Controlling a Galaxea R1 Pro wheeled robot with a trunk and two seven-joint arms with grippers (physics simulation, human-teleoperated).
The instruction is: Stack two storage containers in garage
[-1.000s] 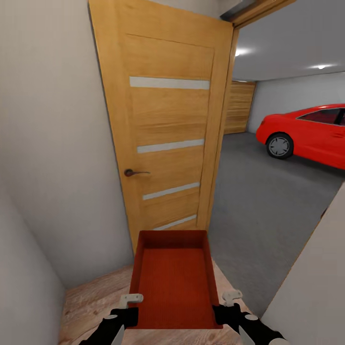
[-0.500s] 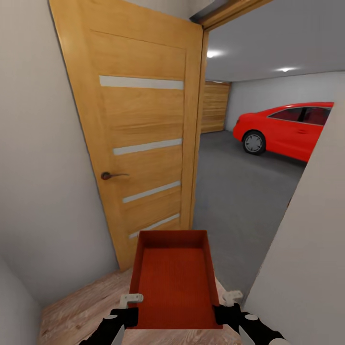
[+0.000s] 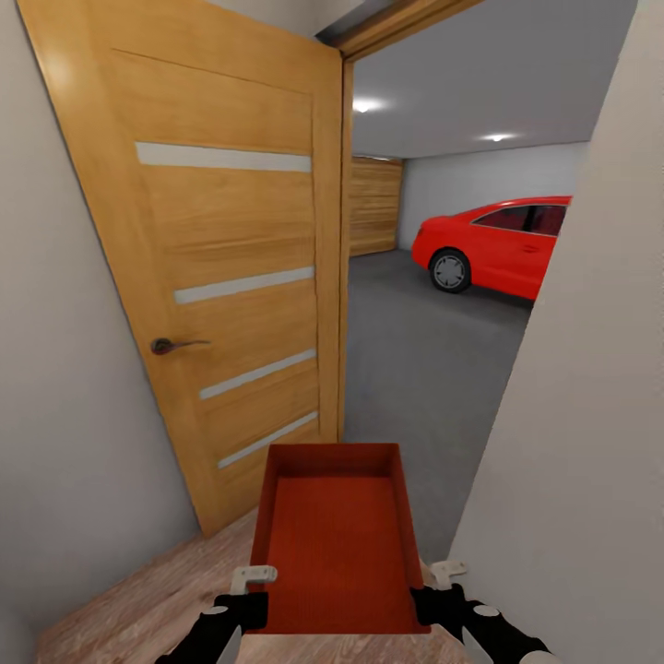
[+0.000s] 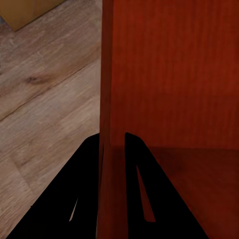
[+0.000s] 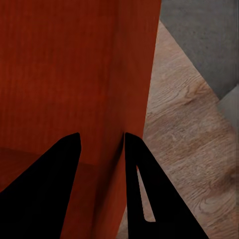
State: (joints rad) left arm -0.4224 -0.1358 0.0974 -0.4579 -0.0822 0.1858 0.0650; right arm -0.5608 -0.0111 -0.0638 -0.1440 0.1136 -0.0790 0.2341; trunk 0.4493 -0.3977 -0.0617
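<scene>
One orange-red storage container (image 3: 337,544), open-topped and ribbed, is held level in front of me, low in the head view. My left gripper (image 3: 247,604) is shut on its left wall, and my right gripper (image 3: 433,599) is shut on its right wall. In the left wrist view the container wall (image 4: 107,74) runs between the left gripper (image 4: 112,139) fingers. The right wrist view has the right gripper (image 5: 102,137) clamped over the other container wall (image 5: 134,64). Through the doorway ahead lies the garage with its dark grey floor (image 3: 415,369).
An open wooden door (image 3: 221,277) with a handle (image 3: 171,346) stands close on the left. A pale wall (image 3: 572,415) crowds the right. A red car (image 3: 493,244) is parked far back right in the garage. Light wood-plank flooring (image 3: 138,599) lies under me.
The camera has turned and advanced: door and car slid left in the picture and the right wall fills more of it. The container stays gripped the same way by both grippers.
</scene>
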